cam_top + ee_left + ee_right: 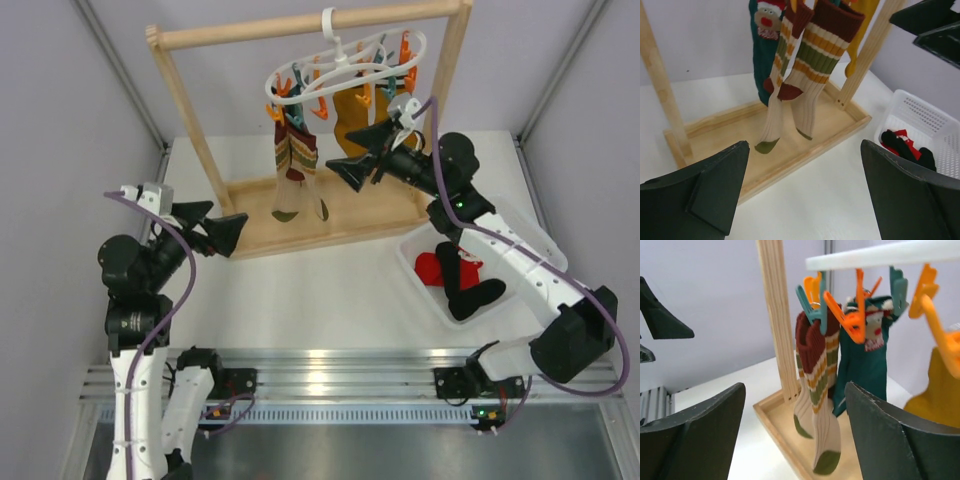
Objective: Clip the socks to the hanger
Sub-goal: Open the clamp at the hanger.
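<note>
Two tools are seen with their fingers spread wide and nothing held between them. At the far left, the left tool [226, 222] is held high over the table [330, 300]. It is pointed at the near left corner of the wooden rack [300, 24] and kept apart from it.

Toward the middle, a pair of striped socks [293, 170] in brown, green and cream is hung over the rack's tray-like base. A teal sock [760, 55] bearing a red-nosed figure is hung just behind them. Above these, the hanger [345, 68] is hooked over the rack's top bar. It is a white plastic ring, lined with small orange and teal clips [405, 50] that point downward. Mustard-yellow socks [355, 115] are clipped at its right side.

The right tool [347, 168] is raised just below the right part of the ring, in front of the mustard-yellow socks, and is pointed left toward the striped pair. Whether the yellow fabric is touched cannot be told.

At the far right, a white perforated basket [412, 250] is set on the table near the rack's right end. The task's socks lie in it, well apart from the hanger. The red socks [430, 266] are bunched at the left side, bright in colour, and a small white patch is made out on them in the left wrist view. The black socks [475, 295], plain and matt, are laid across and partly over the red ones, toward the basket's near right corner.
</note>
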